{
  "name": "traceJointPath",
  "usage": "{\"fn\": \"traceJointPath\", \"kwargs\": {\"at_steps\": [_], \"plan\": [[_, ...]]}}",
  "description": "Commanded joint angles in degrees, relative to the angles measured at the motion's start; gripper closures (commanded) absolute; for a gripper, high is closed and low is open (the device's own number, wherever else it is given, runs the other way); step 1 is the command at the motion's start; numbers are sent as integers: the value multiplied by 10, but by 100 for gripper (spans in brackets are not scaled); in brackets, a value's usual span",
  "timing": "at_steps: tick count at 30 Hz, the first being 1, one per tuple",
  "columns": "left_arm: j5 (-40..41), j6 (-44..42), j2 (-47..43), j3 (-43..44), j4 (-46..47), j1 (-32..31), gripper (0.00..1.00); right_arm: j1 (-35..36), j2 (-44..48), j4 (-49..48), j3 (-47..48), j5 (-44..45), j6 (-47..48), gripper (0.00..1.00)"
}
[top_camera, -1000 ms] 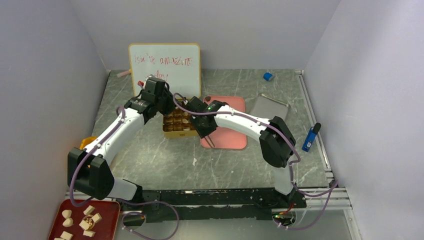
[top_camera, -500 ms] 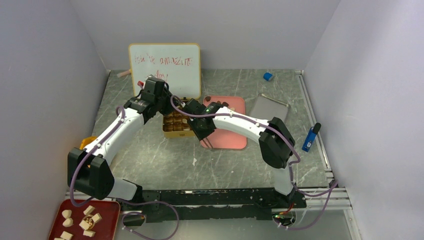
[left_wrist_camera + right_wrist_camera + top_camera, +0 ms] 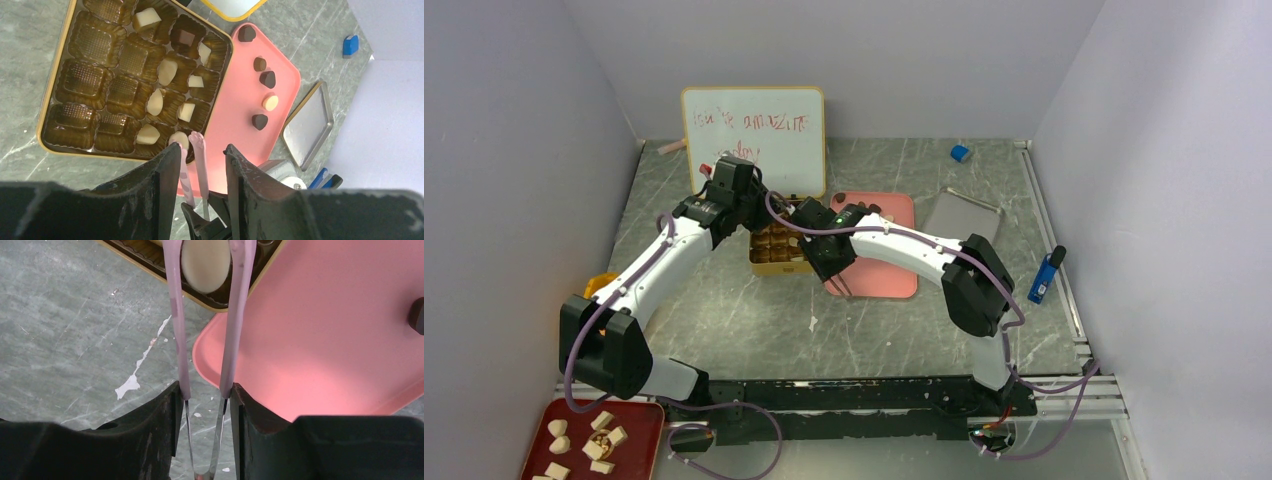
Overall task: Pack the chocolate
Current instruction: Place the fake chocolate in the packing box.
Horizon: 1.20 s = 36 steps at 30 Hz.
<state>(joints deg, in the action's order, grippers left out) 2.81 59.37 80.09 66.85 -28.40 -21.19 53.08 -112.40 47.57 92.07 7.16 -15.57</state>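
My right gripper (image 3: 205, 395) is shut on pink tongs (image 3: 232, 330). Between the tong arms is a pale round chocolate (image 3: 205, 267), over a corner cup of the gold box (image 3: 50, 145). Whether the tongs still pinch it I cannot tell. The right half of the box holds several pale pieces and one dark piece (image 3: 186, 36). Dark chocolates (image 3: 268, 79) and a tan one (image 3: 270, 102) lie on the pink tray (image 3: 235, 125). My left gripper (image 3: 202, 155) hovers above the box (image 3: 776, 266), open and holding nothing.
A whiteboard (image 3: 753, 135) stands behind the box. A metal tray (image 3: 962, 215) lies right of the pink tray (image 3: 884, 275), with a blue block (image 3: 961, 153) beyond it and a blue clip (image 3: 1045, 275) at the right edge. A red tray of beige chunks (image 3: 594, 440) sits near left.
My right gripper has stayed by the box's corner, holding the tongs. The left arm has barely moved.
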Motion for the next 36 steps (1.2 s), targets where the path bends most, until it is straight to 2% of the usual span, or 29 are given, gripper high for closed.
{"fn": "traceJointPath", "kwargs": {"at_steps": [1, 15, 36], "plan": [[-7, 4, -2, -1, 16, 2, 57, 2, 12, 0, -1, 11, 7, 58], [-9, 7, -2, -2, 16, 2, 57, -5, 38, 1, -14, 37, 6, 59], [-17, 1, 0, 1, 16, 2, 57, -123, 165, 5, -183, 69, -10, 58]]}}
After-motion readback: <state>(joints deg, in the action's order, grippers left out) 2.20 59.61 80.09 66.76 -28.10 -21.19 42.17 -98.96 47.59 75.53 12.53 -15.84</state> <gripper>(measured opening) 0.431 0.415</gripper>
